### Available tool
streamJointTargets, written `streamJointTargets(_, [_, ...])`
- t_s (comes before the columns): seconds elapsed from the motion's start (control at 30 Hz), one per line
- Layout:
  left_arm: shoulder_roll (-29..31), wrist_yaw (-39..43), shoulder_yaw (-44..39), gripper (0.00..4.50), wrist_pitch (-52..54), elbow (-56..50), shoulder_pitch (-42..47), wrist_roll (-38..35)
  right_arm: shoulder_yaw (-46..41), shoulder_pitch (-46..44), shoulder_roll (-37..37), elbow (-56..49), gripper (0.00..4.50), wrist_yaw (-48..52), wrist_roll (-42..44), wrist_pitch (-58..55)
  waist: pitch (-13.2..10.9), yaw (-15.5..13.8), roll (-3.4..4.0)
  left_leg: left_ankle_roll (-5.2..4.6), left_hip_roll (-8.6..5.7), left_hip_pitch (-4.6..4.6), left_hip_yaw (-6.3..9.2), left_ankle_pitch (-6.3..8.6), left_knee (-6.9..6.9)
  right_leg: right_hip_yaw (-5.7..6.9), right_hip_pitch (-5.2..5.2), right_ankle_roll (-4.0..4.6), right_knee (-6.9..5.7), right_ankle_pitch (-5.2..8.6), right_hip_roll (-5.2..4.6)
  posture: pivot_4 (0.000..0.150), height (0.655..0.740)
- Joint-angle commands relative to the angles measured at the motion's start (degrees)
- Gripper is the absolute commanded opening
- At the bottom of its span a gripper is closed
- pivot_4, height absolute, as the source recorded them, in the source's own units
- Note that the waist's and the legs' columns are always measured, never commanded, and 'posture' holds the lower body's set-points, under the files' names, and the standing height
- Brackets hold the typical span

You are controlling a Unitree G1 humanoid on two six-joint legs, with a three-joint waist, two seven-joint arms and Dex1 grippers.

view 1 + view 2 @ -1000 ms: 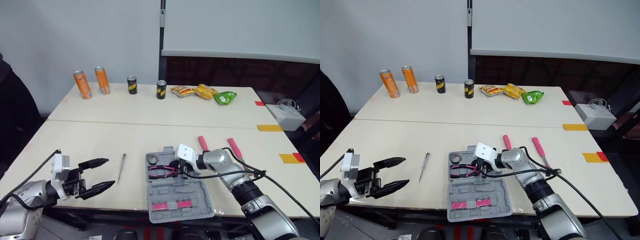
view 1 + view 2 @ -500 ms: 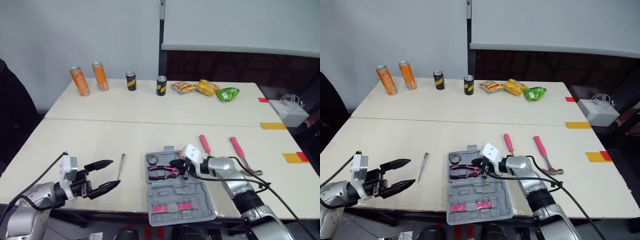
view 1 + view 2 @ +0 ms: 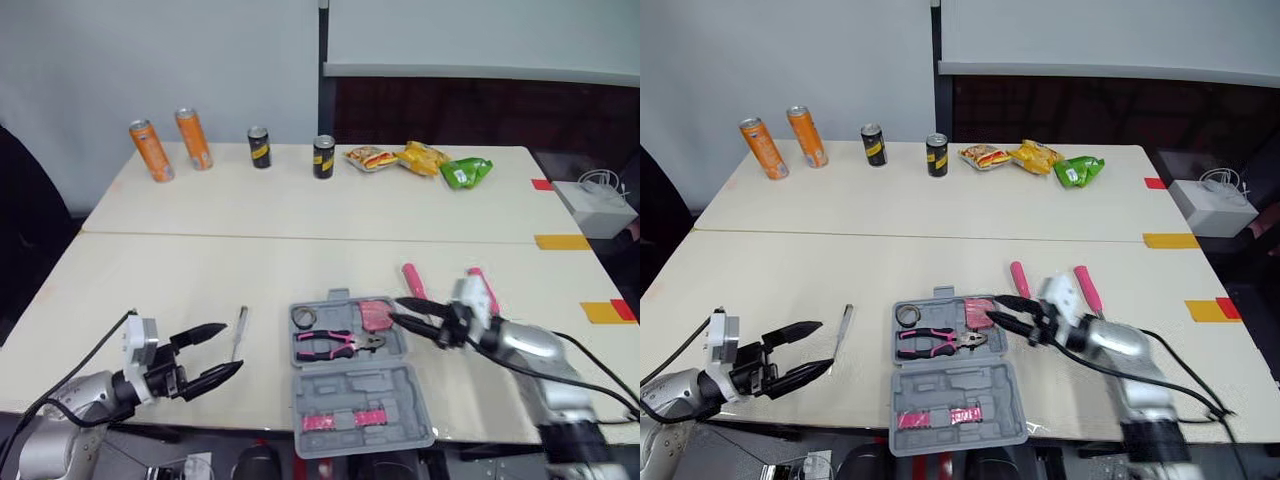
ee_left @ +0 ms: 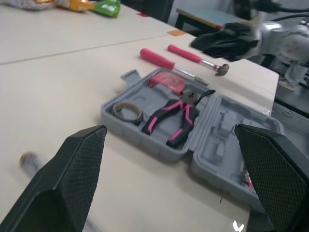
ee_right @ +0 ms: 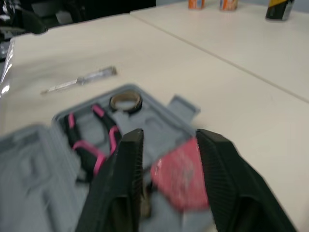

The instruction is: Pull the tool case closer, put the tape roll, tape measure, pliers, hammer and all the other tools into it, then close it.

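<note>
Pale cream bench of two tops meeting at a seam, light grey-blue wall behind, dark upright post at its middle, pale board, perhaps a whiteboard, above dark reddish-brown panelling, white box off right, soft even light
</note>
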State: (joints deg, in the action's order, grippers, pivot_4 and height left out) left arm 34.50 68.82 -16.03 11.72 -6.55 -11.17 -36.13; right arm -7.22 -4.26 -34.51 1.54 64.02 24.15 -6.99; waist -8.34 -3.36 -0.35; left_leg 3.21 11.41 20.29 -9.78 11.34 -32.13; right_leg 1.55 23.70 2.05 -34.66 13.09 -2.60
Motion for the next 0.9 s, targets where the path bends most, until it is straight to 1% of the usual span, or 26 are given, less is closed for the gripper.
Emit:
streamJointTargets(0.03, [0.82,-0.52,-5.12,4.5,-1.54,-1.81,-4.17,-1.24,-10.8,9.6,-3.63,-4.11,3.14,1.54,4.05,2.53,-0.03,-0.38,0.02,0.08,0.0,-0.04,-0.01,0.07,0.02,0.0,-0.02,-0.03,0.13,0.02,0.0,0.15,0.74])
streamJointTargets(0.1, [0.89,-0.45,-6.7,4.5,-1.81,-2.12,-6.95,-1.16,-16.1,16.14,-4.26,-4.74,3.81,1.55,5.09,3.65,-0.09,-0.41,0.02,0.0,0.0,-0.03,-0.18,0.14,0.02,-0.12,-0.1,-0.08,0.19,0.06,-0.01,0.15,0.74])
streamJointTargets(0.13, [0.95,-0.43,-7.3,4.5,-1.99,-2.23,-8.15,-1.01,-17.98,18.62,-4.32,-5.07,4.17,1.5,5.46,4.05,-0.1,-0.42,0.01,0.12,-0.01,-0.06,-0.21,0.22,0.02,-0.13,-0.11,-0.1,0.23,0.07,-0.02,0.15,0.74])
streamJointTargets(0.17, [0.91,-0.85,-8.45,4.5,-2.07,-2.01,-9.86,-0.79,-21.7,23.24,-4.2,-5.01,4.44,1.95,6.0,4.77,-0.12,-0.43,-0.02,0.14,-0.01,-0.1,-0.21,0.23,0.02,-0.14,-0.15,-0.11,0.24,0.07,-0.02,0.15,0.74])
streamJointTargets(0.2, [0.87,-1.15,-9.29,4.5,-2.21,-1.75,-11.19,-0.59,-24.55,26.87,-4.02,-5.02,4.48,2.26,6.35,5.47,-0.14,-0.67,-0.02,0.16,0.0,-0.13,-0.23,0.25,0.02,-0.16,-0.17,-0.12,0.24,0.08,-0.02,0.15,0.74])
streamJointTargets(0.23, [0.79,-1.54,-9.89,4.5,-2.21,-1.56,-12.21,-0.46,-26.88,29.89,-3.93,-5.03,4.48,2.5,6.77,5.79,-0.15,-0.89,-0.02,0.23,-0.01,-0.14,-0.23,0.29,0.03,-0.17,-0.17,-0.24,0.26,0.15,-0.03,0.15,0.74])
streamJointTargets(0.27, [0.73,-1.75,-10.25,4.5,-2.27,-1.44,-12.87,-0.41,-28.27,31.9,-3.85,-5.17,4.48,2.58,7.12,6.02,-0.16,-0.94,-0.02,0.27,-0.01,-0.19,-0.22,0.34,0.04,-0.22,-0.18,-0.57,0.27,0.34,-0.03,0.15,0.74])
streamJointTargets(0.37, [0.27,-2.81,-10.22,4.5,-1.91,-1.71,-14.15,-0.06,-30.49,34.61,-3.33,-4.85,4.48,1.89,7.57,6.7,-0.25,-0.88,-0.09,0.22,-0.02,-0.27,-0.15,0.39,0.05,-0.37,-0.2,-0.63,0.27,0.37,-0.03,0.15,0.74])
streamJointTargets(0.47, [-0.38,-4.48,-9.12,4.5,-0.94,-3.41,-15.13,0.17,-30.61,34.9,-2.52,-6.31,4.48,0.3,8.14,5.57,-0.25,-0.86,-0.23,0.21,-0.03,-0.42,-0.2,0.38,0.04,-0.48,-0.27,-0.62,0.26,0.35,-0.02,0.15,0.74])
streamJointTargets(0.6, [0.29,-6.98,-5.94,4.5,0.16,-7.01,-13.29,2.07,-27.29,33.21,-3.28,-12.25,4.48,-3.38,7.65,0.47,-0.23,-1.05,-0.16,0.18,-0.06,-0.4,-0.25,0.41,0.04,-0.55,-0.24,-0.66,0.27,0.36,-0.03,0.15,0.74])
streamJointTargets(0.67, [1.43,-7.69,-3.86,4.5,1.36,-7.93,-10.33,2.96,-24.53,30.5,-4.73,-14.88,4.48,-5.35,6.36,-2.14,-0.23,-1.23,-0.12,0.18,-0.06,-0.39,-0.23,0.41,0.04,-0.54,-0.23,-0.62,0.22,0.32,-0.03,0.15,0.74])
streamJointTargets(0.73, [2.56,-7.98,-1.46,4.5,3.4,-8.49,-6.79,3.05,-20.76,27.33,-6.93,-16.84,4.48,-5.31,5.42,-4.37,-0.22,-1.23,-0.08,0.17,-0.06,-0.41,-0.21,0.4,0.02,-0.52,-0.22,-0.35,0.1,0.15,-0.02,0.15,0.74])
streamJointTargets(0.77, [3.15,-8.26,-0.02,4.24,4.67,-8.47,-4.67,3.4,-18.62,25.34,-8.17,-17.23,4.49,-4.81,5.05,-5.56,-0.2,-1.25,-0.05,0.16,-0.07,-0.41,-0.21,0.39,0.0,-0.52,-0.22,-0.28,0.06,0.11,-0.03,0.15,0.74])
streamJointTargets(0.87, [5.28,-6.52,5.71,3.41,6.3,-7.28,1.14,5.81,-11.65,17.69,-12.17,-15.3,3.68,-3.83,2.39,-8.32,-0.14,-1.07,0.03,0.14,-0.09,-0.47,-0.21,0.37,-0.1,-0.54,-0.25,-0.25,-0.08,0.08,-0.04,0.15,0.74])
streamJointTargets(0.9, [5.79,-5.9,7.53,3.07,6.25,-6.47,2.71,6.86,-9.19,15.19,-13.38,-14.21,3.34,-3.54,0.79,-8.82,-0.13,-0.96,0.07,0.13,-0.09,-0.45,-0.21,0.36,-0.15,-0.54,-0.24,-0.25,-0.11,0.07,-0.05,0.15,0.74])
